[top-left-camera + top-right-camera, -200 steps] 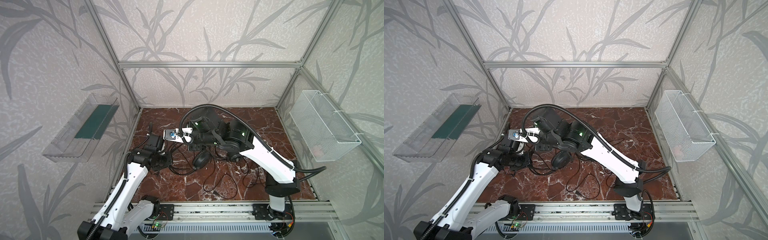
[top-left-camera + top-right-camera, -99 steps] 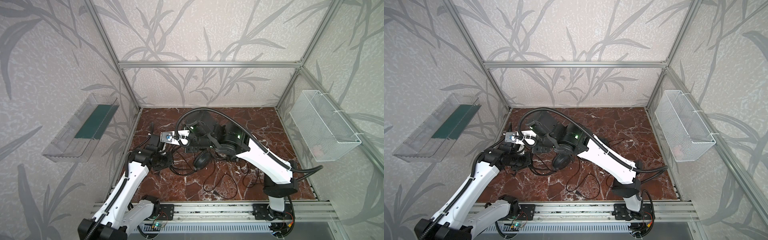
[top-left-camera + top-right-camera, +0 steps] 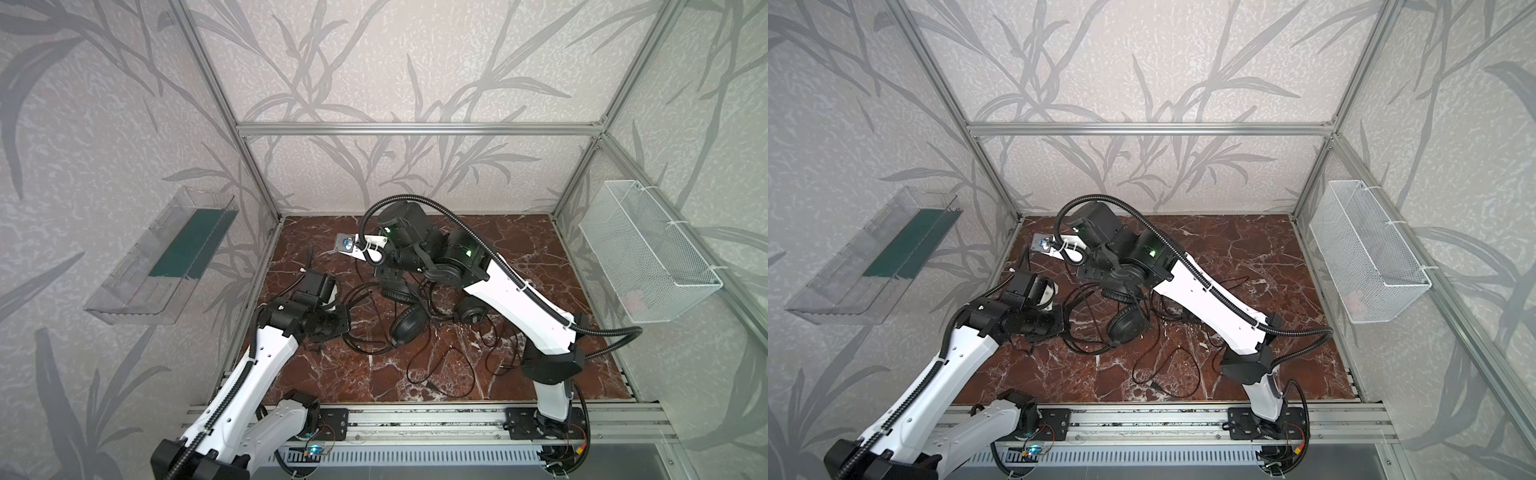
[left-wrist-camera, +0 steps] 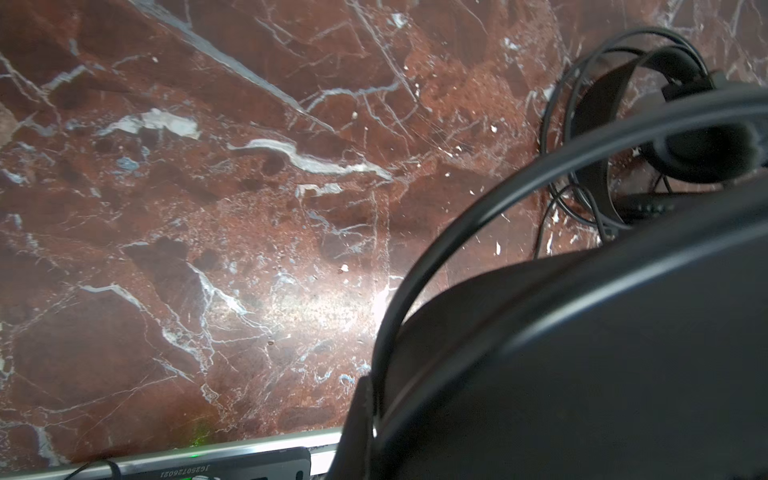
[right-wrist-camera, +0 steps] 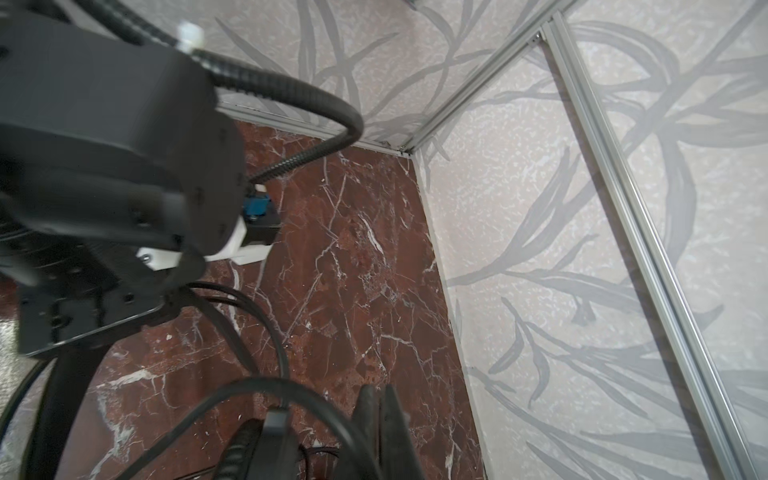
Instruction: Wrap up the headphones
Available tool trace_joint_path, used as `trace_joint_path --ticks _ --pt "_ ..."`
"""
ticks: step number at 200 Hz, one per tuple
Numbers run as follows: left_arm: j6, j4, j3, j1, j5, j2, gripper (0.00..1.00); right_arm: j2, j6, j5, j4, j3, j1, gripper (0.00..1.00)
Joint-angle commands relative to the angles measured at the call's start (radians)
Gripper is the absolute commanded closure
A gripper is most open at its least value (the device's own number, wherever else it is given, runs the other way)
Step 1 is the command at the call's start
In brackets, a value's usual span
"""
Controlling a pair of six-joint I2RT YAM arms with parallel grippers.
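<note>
- Black over-ear headphones [image 3: 409, 324], two sets w/ round padded earcups, thin wire headbands and long thin black cables, lie tangled mid-floor on red-brown marble-patterned tabletop [image 3: 519, 249]; cable loops [image 3: 440, 370] spread toward front rail.
- Right gripper [image 5: 380, 432]: fingers together, pinched on part of the headphones; right wrist view shows cable and an earcup just beside the fingers. Which part is held: cannot tell. In both top views the gripper is hidden under the arm's wrist.
- Left gripper [image 4: 363, 415]: fingers together, clamped on a wire headband of the headphones [image 4: 478, 216], at left edge of tangle.
- Clear plastic bin w/ green base [image 3: 166, 257] on left wall.
- White wire-mesh basket [image 3: 648, 253] on right wall.
</note>
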State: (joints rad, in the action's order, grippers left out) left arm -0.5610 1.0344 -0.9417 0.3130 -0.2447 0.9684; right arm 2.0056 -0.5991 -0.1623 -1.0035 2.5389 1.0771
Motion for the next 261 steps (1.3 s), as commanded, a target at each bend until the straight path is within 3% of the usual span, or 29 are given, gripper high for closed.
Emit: trace_joint_path --ticks 1,67,100,126,152,218,244,261 --pt "-0.005 -0.017 -0.052 0.034 -0.038 -0.043 1.0 0.039 0.012 0.025 0.042 0.046 -0.029 1.0" --pt "-0.011 -0.006 -0.112 0.09 -0.092 -0.082 1.0 0.088 0.069 0.123 0.09 0.04 -0.176 1.0" --pt "0.002 0.052 -0.177 0.095 -0.029 -0.104 1.0 0.093 0.072 0.072 0.12 -0.002 -0.207 0.96" --pt "0.021 0.071 -0.188 0.095 -0.021 -0.105 1.0 0.073 0.066 0.154 0.115 -0.019 -0.208 0.99" --pt "0.018 0.082 -0.206 0.094 -0.024 -0.108 1.0 0.088 0.052 0.161 0.127 -0.048 -0.225 1.0" --pt "0.03 0.177 -0.338 0.095 0.028 -0.138 1.0 0.152 0.195 0.292 0.137 -0.052 -0.34 1.0" --pt "0.001 0.148 -0.334 0.094 -0.012 -0.141 1.0 0.172 0.237 0.326 0.146 -0.055 -0.341 1.0" --pt "-0.035 0.11 -0.337 0.095 -0.043 -0.152 1.0 0.183 0.277 0.365 0.139 -0.063 -0.351 0.9"
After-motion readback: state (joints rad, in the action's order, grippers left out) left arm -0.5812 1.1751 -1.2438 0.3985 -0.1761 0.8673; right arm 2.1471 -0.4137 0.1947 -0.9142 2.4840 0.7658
